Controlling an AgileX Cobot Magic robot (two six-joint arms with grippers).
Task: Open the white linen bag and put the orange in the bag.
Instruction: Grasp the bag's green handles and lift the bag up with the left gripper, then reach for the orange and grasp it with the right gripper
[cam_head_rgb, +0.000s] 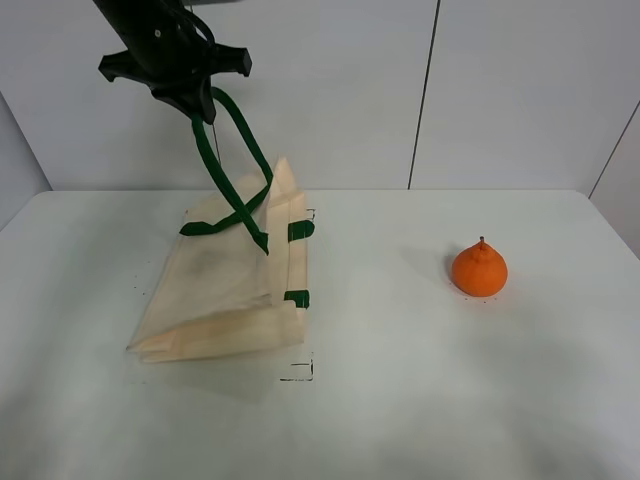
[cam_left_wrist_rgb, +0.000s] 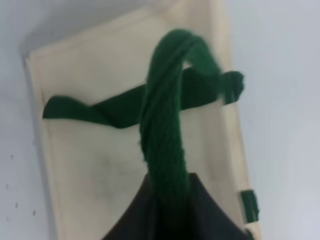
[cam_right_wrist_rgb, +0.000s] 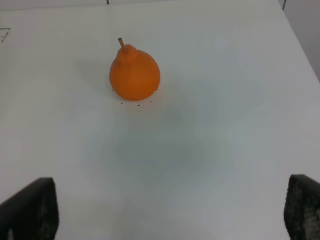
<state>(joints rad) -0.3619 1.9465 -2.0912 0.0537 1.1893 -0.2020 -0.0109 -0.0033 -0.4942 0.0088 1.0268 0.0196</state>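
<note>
The white linen bag lies on the table at the left, its upper side lifted by one dark green handle. My left gripper is shut on that handle, high above the bag. In the left wrist view the handle runs up from the shut jaws over the bag. The orange stands on the table at the right, upright, stem up. In the right wrist view the orange is ahead of my right gripper, which is open, empty and well apart from the fruit.
The white table carries small black corner marks near the bag. A grey wall stands behind the table. The table's right edge is near the orange.
</note>
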